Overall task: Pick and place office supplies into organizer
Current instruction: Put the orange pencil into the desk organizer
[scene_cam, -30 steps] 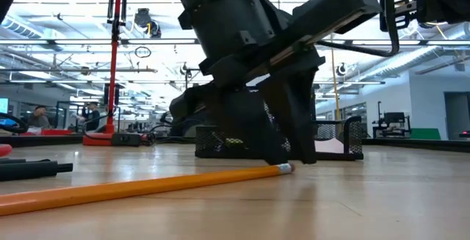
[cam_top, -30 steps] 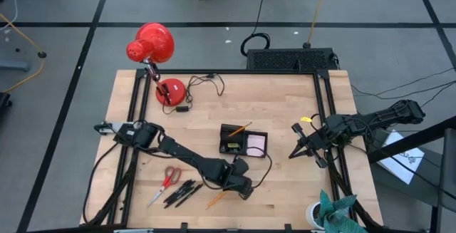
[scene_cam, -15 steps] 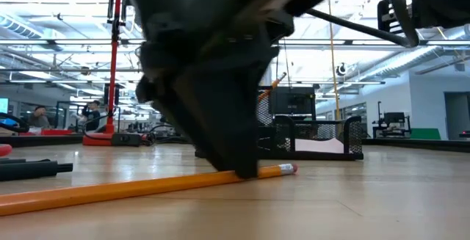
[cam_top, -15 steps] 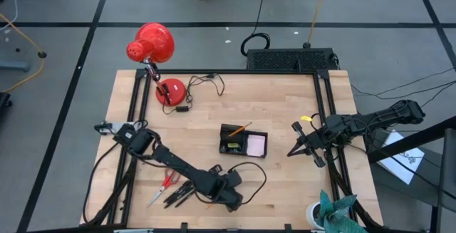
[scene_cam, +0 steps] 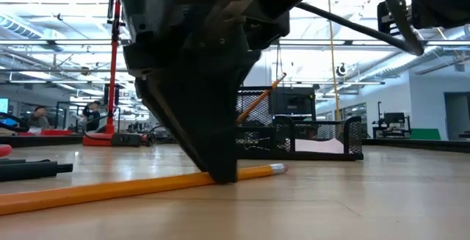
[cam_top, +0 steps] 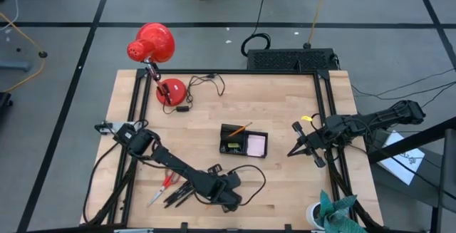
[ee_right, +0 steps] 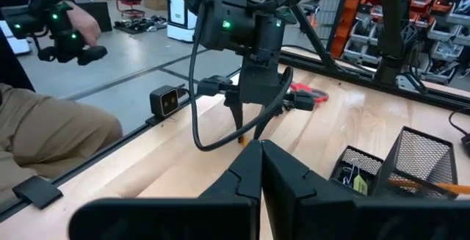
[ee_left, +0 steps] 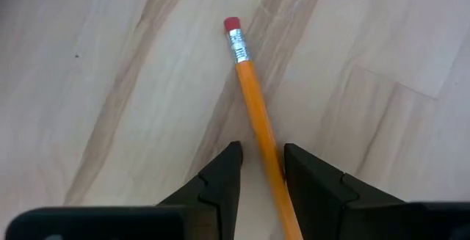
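An orange pencil [ee_left: 250, 86] with a red eraser lies flat on the wooden table near its near edge [cam_top: 214, 202] [scene_cam: 132, 187]. My left gripper [ee_left: 261, 152] [cam_top: 226, 199] is open and points down with its tips at table height. One finger stands on each side of the pencil's shaft, back from the eraser; I cannot tell whether either finger touches it. Red-handled scissors [cam_top: 167, 181] and black pens [cam_top: 182, 192] lie to its left. The black organizer [cam_top: 244, 142] [scene_cam: 308, 141] holds another pencil and a pink pad [cam_top: 256, 145]. My right gripper [cam_top: 293, 147] [ee_right: 261, 148] waits shut at the right.
A red desk lamp [cam_top: 151, 44] with its cord stands at the far left corner. A black box [cam_top: 291, 58] sits beyond the far edge. A person [ee_right: 44, 122] sits off the table's near side. A cup with cloth [cam_top: 331, 210] is at the near right corner.
My left gripper moved toward the table's near edge and a little left, along the pencil away from its eraser. It came down until its fingers stood on either side of the shaft.
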